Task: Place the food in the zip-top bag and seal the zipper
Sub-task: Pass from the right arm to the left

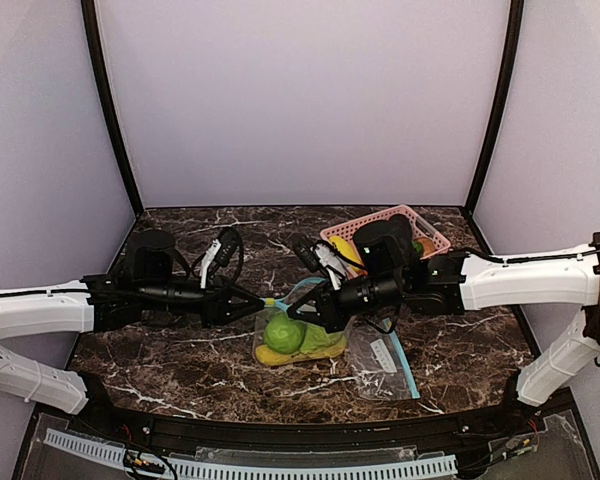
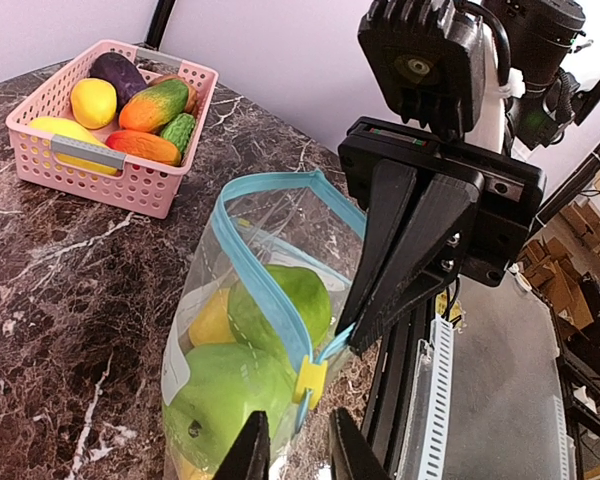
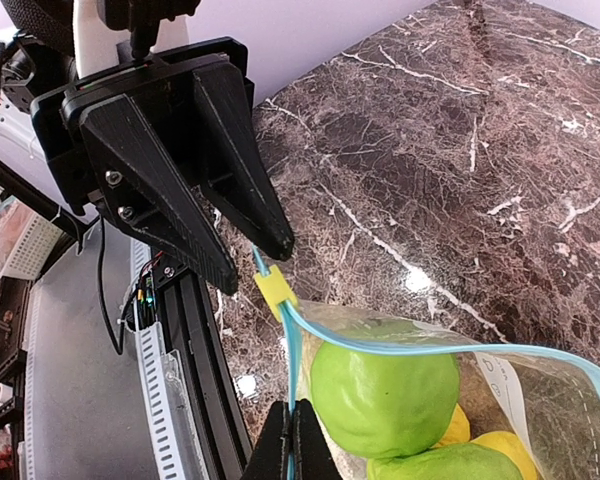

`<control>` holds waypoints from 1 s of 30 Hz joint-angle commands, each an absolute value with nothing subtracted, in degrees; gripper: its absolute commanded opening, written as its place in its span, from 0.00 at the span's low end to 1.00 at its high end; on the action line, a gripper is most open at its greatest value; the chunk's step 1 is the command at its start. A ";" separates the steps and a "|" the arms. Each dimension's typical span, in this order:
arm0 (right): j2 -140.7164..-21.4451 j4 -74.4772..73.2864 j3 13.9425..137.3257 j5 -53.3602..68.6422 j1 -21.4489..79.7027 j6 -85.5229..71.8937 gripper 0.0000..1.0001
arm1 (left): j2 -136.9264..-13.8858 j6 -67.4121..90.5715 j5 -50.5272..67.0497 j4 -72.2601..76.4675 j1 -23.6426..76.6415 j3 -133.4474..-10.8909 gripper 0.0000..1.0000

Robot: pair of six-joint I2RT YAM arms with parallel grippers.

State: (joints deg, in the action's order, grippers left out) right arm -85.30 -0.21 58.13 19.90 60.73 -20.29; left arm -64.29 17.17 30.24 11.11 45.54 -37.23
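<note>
The zip-top bag (image 1: pixel 305 340) lies mid-table with green fruit (image 3: pixel 380 385) and yellow food (image 1: pixel 278 357) inside. Its blue zipper (image 2: pixel 270 290) gapes open, with the yellow slider (image 2: pixel 313 378) at the end. My right gripper (image 3: pixel 292 425) is shut on the zipper strip just behind the slider; it also shows in the left wrist view (image 2: pixel 358 338). My left gripper (image 2: pixel 298 450) is open, its fingers on either side of the zipper's tail just short of the slider. More food, yellow (image 2: pixel 93 102), purple (image 2: pixel 118 72) and orange-green (image 2: pixel 155 103), lies in the pink basket (image 2: pixel 90 160).
The pink basket (image 1: pixel 352 226) stands at the back right, behind the right arm. A second, empty zip bag (image 1: pixel 380 358) lies flat right of the filled one. The black front rail (image 3: pixel 195 350) runs close below the grippers.
</note>
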 commanded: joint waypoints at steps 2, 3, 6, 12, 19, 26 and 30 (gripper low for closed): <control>-86.13 0.62 58.50 21.00 60.32 -20.76 0.00 | -64.82 17.32 31.95 12.53 45.36 -37.35 0.19; -86.13 0.55 58.58 21.12 60.37 -20.79 0.00 | -64.84 17.31 32.02 12.60 45.35 -37.42 0.19; -86.29 0.40 58.64 21.27 60.30 -20.75 0.00 | -64.99 17.37 32.41 12.93 45.31 -37.44 0.18; -86.82 0.18 58.86 21.53 60.29 -20.58 0.00 | -64.74 17.28 33.62 14.72 45.35 -36.98 0.02; -86.43 0.22 60.06 21.23 60.32 -20.25 0.00 | -64.78 17.26 35.20 14.77 45.35 -36.32 0.01; -85.56 -4.83 62.64 18.55 60.25 -15.26 0.60 | -64.27 18.19 36.36 15.33 45.35 -34.99 0.01; -85.01 -5.09 64.20 19.27 60.19 -10.46 0.65 | -63.65 18.55 36.09 15.60 45.30 -34.42 0.01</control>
